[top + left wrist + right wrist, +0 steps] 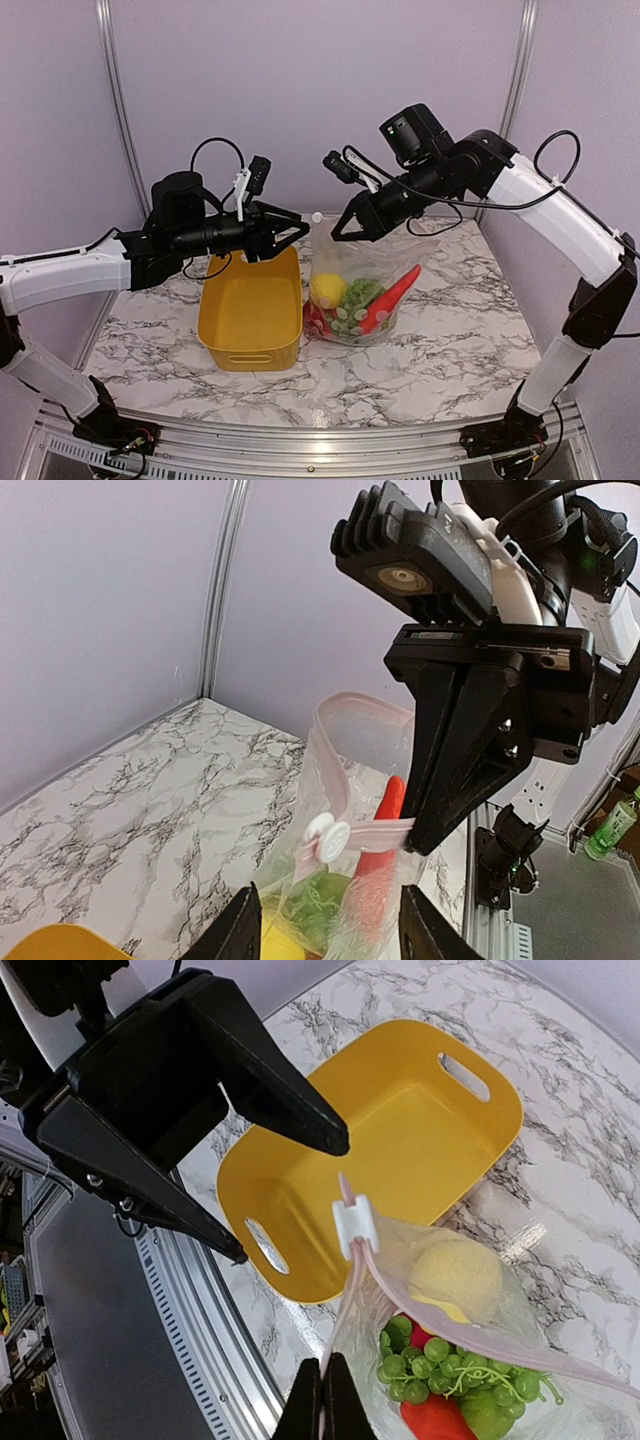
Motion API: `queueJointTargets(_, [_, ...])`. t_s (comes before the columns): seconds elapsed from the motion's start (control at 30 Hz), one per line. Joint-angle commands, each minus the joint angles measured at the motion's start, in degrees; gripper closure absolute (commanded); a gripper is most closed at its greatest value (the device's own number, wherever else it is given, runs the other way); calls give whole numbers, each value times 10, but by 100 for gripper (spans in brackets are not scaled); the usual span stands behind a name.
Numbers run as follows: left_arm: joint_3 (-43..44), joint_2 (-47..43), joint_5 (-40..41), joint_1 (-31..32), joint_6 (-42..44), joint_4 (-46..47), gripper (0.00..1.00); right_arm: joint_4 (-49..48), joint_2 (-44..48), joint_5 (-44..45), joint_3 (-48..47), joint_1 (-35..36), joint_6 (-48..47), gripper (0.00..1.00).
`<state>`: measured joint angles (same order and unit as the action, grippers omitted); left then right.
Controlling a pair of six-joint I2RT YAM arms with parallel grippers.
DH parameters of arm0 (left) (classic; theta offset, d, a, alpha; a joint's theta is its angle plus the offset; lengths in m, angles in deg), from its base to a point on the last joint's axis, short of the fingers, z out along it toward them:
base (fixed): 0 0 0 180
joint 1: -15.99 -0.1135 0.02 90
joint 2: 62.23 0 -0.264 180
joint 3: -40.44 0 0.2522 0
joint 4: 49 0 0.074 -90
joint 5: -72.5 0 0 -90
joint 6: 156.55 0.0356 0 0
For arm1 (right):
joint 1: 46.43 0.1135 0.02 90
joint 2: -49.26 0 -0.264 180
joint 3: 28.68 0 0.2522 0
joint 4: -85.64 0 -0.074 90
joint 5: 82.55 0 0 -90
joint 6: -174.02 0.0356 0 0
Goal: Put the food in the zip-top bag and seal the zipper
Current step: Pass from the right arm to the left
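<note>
The clear zip-top bag (372,262) stands upright on the marble table, right of the yellow bin. Inside it lies the food: a yellow lemon (327,290), green grapes (432,1362), leafy greens (362,292) and a long red pepper (392,296). My right gripper (336,232) is shut on the pink zipper strip (347,1290) at the bag's mouth and holds it up. The white slider (331,837) sits on that strip, just left of the right gripper's tips. My left gripper (288,236) stands open beside the slider and holds nothing; its fingers (240,930) are still short of the bag.
A yellow plastic bin (250,312) with handle slots stands left of the bag with nothing in it. Purple walls with metal posts (118,100) close off the back. The table's metal front rail (300,440) runs between the arm bases.
</note>
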<state>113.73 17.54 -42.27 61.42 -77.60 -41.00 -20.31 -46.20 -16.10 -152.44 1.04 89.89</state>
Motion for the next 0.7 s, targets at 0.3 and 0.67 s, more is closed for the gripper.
queueJointTargets(0.3, [41, 83, -100, -1, 26, 71, 63, 14, -5, -11, -23, -1, -4, 100])
queueJointTargets(0.67, [45, 99, -123, -4, 27, 75, 83, 38, -19, 18, -36, 0, -5, 100])
